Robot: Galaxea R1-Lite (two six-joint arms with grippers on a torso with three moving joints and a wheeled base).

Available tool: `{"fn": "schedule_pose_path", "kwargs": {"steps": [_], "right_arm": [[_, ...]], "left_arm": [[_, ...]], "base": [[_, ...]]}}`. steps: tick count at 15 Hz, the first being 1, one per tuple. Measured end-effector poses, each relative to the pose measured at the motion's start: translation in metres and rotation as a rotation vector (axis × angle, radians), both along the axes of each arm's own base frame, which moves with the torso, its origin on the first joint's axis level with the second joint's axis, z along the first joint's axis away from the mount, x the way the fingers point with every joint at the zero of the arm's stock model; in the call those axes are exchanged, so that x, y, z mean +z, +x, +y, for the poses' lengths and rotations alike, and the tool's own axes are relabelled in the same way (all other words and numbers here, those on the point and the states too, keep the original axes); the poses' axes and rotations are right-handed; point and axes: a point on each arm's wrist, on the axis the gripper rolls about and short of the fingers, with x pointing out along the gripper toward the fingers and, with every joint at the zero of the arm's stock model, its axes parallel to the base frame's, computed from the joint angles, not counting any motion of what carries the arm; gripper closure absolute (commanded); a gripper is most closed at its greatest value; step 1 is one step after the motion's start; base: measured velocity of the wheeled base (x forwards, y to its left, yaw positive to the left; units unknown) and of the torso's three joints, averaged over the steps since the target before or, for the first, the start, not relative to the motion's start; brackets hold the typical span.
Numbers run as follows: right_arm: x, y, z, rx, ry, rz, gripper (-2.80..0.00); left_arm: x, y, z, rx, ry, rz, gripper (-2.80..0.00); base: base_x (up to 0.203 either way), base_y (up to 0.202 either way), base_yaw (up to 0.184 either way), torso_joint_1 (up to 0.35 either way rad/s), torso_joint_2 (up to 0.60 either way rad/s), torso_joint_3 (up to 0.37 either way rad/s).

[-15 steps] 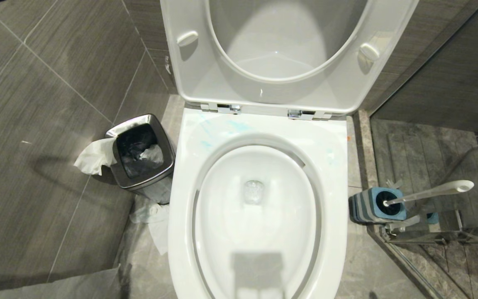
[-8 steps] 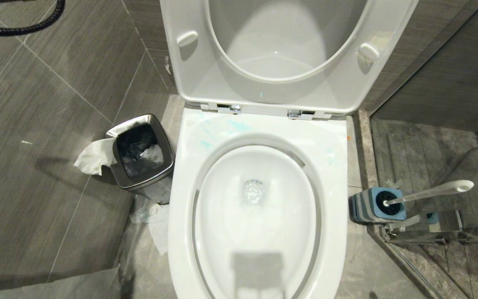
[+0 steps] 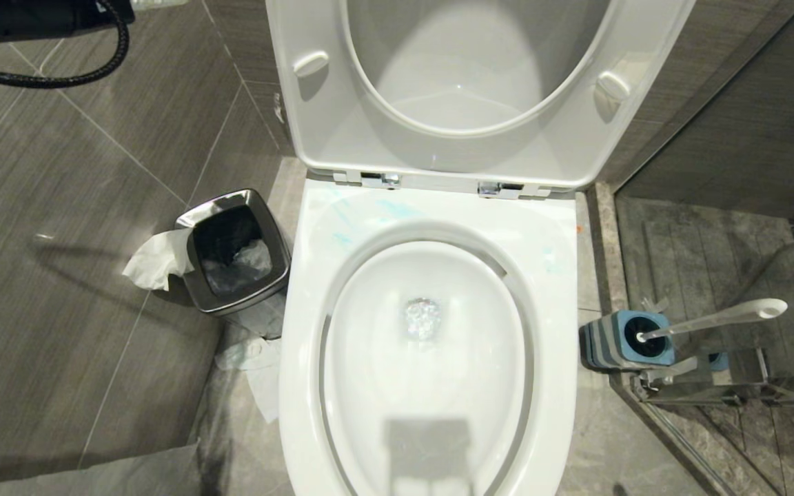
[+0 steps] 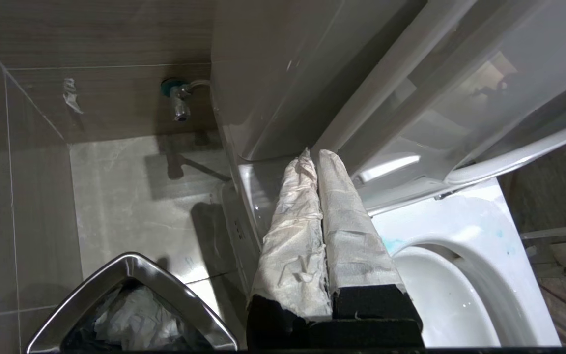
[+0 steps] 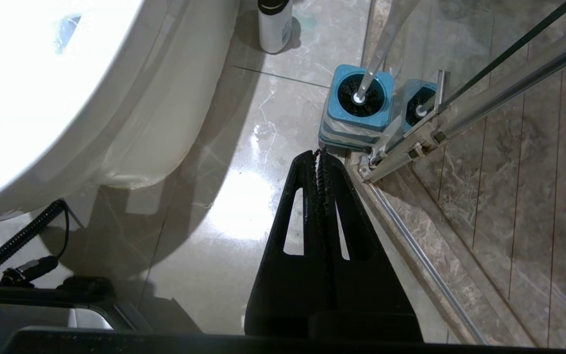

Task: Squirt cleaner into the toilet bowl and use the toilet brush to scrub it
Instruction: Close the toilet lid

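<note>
The toilet bowl (image 3: 431, 331) is seen with seat and lid (image 3: 466, 89) raised against the wall; water is noted at the bottom of the basin, and faint turquoise streaks of cleaner (image 3: 369, 213) are recorded on the rim just in front of the hinges (image 3: 383, 180). The steel bin (image 3: 235, 251) is located on the floor beside the bowl, with crumpled paper (image 3: 156, 258) draped over its edge and more paper lying at its foot. The left arm (image 3: 32, 21) is observed only at the upper corner of the head view, a black cable looped beneath it. The left gripper (image 4: 315, 157) is held above the gap between bin and bowl, its paper-wrapped fingers (image 4: 293, 226) pressed together with nothing between them; the bin lies just below and behind the tips, the bowl rim alongside them, the raised lid just ahead. The right gripper (image 5: 318, 153) is held high over the floor, its black fingers (image 5: 302, 196) closed flat against each other and empty. The brush (image 5: 381, 44) is found standing in its blue-topped holder (image 5: 356, 105) just beyond the right fingertips, apart from them, against the glass door frame (image 5: 410, 142). A white bottle (image 5: 274, 27) is noted further ahead, beside the bowl's base.
</note>
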Motion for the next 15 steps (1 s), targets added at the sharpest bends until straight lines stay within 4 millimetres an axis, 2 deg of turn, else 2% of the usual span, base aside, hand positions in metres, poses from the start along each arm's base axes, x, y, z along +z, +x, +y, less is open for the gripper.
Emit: {"fn": "schedule_pose_path", "kwargs": {"steps": [3,8,15], "right_arm": [[0.0,0.0,0.0,0.0,0.0,0.0,0.0],[0.0,0.0,0.0,0.0,0.0,0.0,0.0],[0.0,0.0,0.0,0.0,0.0,0.0,0.0]], "left_arm": [[0.001,0.015,-0.001,-0.003,-0.003,-0.031,0.0],[0.002,0.045,-0.01,-0.136,-0.029,-0.168,0.0],[-0.005,0.064,-0.014,-0.189,-0.062,-0.188,0.0]], "base": [[0.0,0.0,0.0,0.0,0.0,0.0],[0.0,0.0,0.0,0.0,0.0,0.0],[0.0,0.0,0.0,0.0,0.0,0.0]]}}
